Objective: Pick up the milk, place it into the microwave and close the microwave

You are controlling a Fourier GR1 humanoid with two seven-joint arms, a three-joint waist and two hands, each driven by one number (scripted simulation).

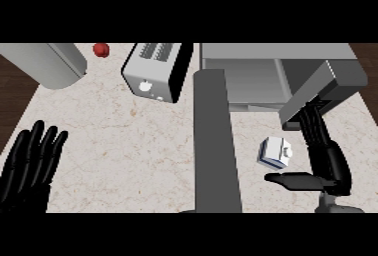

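Observation:
The milk (276,152), a small white and blue carton, stands on the marble counter just right of the microwave's open door (216,145). My right hand (330,162) is beside it on its right. The fingers are straight and point away from me towards the microwave's front. The thumb (290,180) sticks out to the left, below the carton, and nothing is held. The microwave (251,82) sits at the back right, its grey cavity showing. At the lower left my left hand (29,162) rests open, fingers up.
A silver toaster (153,72) stands at the back, left of the microwave. A grey cylindrical vessel (46,62) lies at the back left, with a small red object (101,48) beside it. The wide door panel splits the counter between my hands.

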